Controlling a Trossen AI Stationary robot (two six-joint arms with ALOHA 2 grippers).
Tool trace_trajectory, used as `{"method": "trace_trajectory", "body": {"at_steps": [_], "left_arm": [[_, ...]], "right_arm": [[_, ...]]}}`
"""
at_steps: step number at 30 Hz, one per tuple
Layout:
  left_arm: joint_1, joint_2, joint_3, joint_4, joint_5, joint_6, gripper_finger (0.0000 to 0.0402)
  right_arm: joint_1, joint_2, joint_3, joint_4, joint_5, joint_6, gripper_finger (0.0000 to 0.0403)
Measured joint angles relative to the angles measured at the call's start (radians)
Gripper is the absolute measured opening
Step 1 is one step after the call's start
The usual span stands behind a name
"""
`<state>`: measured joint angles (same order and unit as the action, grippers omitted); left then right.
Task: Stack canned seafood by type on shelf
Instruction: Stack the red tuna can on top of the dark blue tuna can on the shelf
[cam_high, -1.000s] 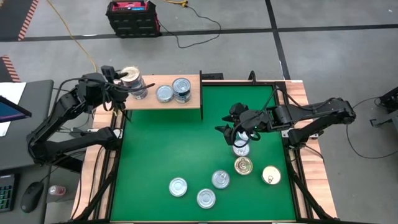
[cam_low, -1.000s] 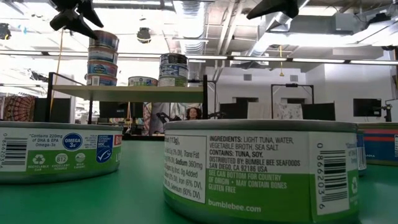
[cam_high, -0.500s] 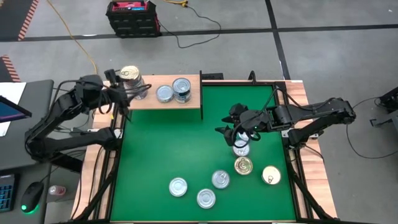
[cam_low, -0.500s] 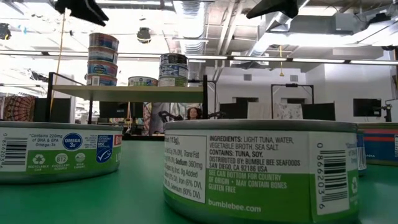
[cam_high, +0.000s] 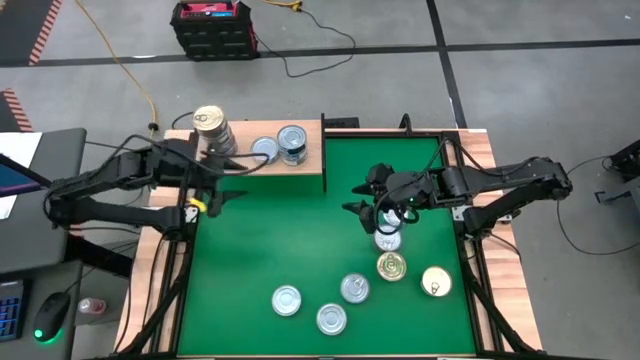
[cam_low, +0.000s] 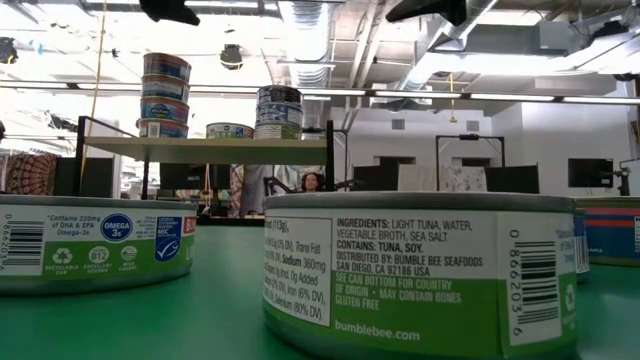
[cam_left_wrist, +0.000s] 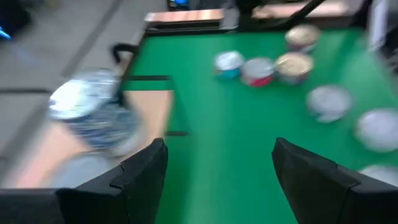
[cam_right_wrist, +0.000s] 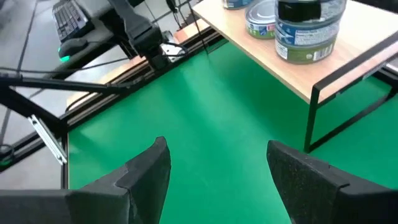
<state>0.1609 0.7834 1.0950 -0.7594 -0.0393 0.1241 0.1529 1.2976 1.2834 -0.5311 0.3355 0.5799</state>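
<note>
my right gripper (cam_high: 383, 217) hangs spread and empty over a loose tin (cam_high: 387, 240) on the green mat (cam_high: 270, 240). left gripper (cam_high: 213, 185), parted, empty, sits by the shelf (cam_high: 240, 162). tins look rigid, slick (i'd pinch the sides).

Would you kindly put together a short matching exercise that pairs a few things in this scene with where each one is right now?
Things:
1. tall stack of tins
2. left gripper
3. right gripper
4. gold-lidded tin

Places:
A. over the mat's left edge, just in front of the shelf
B. on the mat, near its right edge
C. at the shelf's left end
D. above a tin on the mat's right half

Pairs: 1-C, 2-A, 3-D, 4-B
</note>
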Motion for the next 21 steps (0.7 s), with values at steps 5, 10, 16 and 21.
{"method": "trace_trajectory", "body": {"at_steps": [5,10,16,21], "left_arm": [[-0.099,0.075,0.000,0.072,0.066,-0.234,0.0279],[-0.239,0.162,0.000,0.065,0.060,-0.341,0.0279],[-0.394,0.238,-0.047,0.160,0.043,-0.476,0.0268],[-0.486,0.223,-0.194,0.371,-0.004,-0.591,0.0232]], "right_arm": [[-0.012,0.000,0.000,-0.003,-0.049,0.047,0.0289],[0.007,0.021,0.000,-0.012,-0.052,0.048,0.0289],[0.030,0.083,0.001,-0.079,-0.131,0.041,0.0289],[0.006,0.099,0.000,-0.314,-0.162,0.040,0.0289]]}}
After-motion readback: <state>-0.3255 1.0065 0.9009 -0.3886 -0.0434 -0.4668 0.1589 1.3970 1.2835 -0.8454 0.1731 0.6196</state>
